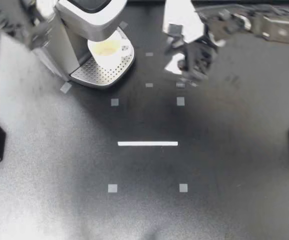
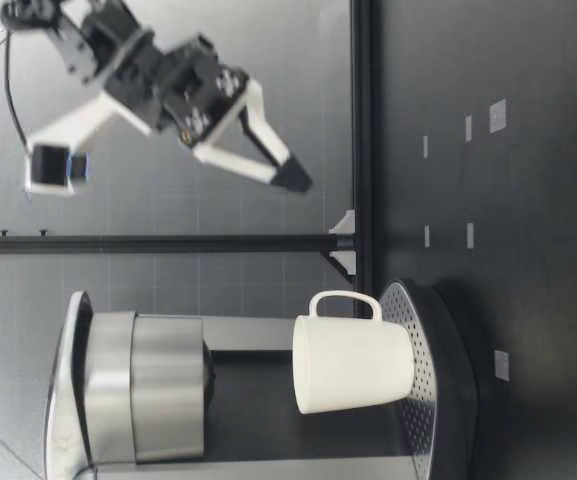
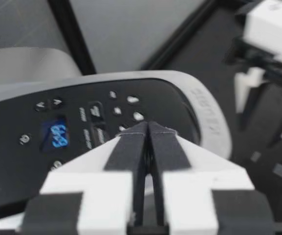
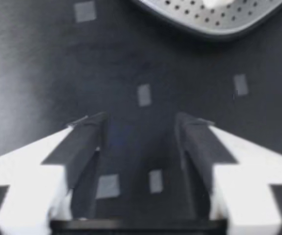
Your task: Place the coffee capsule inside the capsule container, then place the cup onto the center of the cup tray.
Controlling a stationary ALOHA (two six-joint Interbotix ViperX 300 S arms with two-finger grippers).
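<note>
Cup [image 1: 107, 50] upright on the perforated tray [image 1: 96, 75] of the coffee machine [image 1: 79, 20], tucked under its overhanging head. Only the top view looks into the cup: pale yellowish inside. Only the low view gives the side profile: white cup [image 2: 353, 365] with its base flat on the tray [image 2: 423, 400] and its handle on the side facing a gripper [image 2: 293, 178] that hangs in the air well above the tabletop [image 2: 528, 330]; which arm it belongs to is unclear there.

Right gripper [image 1: 192, 70] blurred in the top view, near the tray but apart from it. Right wrist view settles its state: right gripper [image 4: 141, 122] spread and empty over bare tabletop with grey tape squares [image 4: 144, 94], tray edge [image 4: 214, 19] ahead.

Left arm [image 1: 21, 27] just a blur beside the machine in the top view. Left wrist view alone shows the left gripper [image 3: 147, 128] pressed together, holding nothing, over the machine's control panel [image 3: 82, 127] with its lit blue display [image 3: 58, 135].

White tape strip [image 1: 148, 143] mid-tabletop, well apart from everything.
</note>
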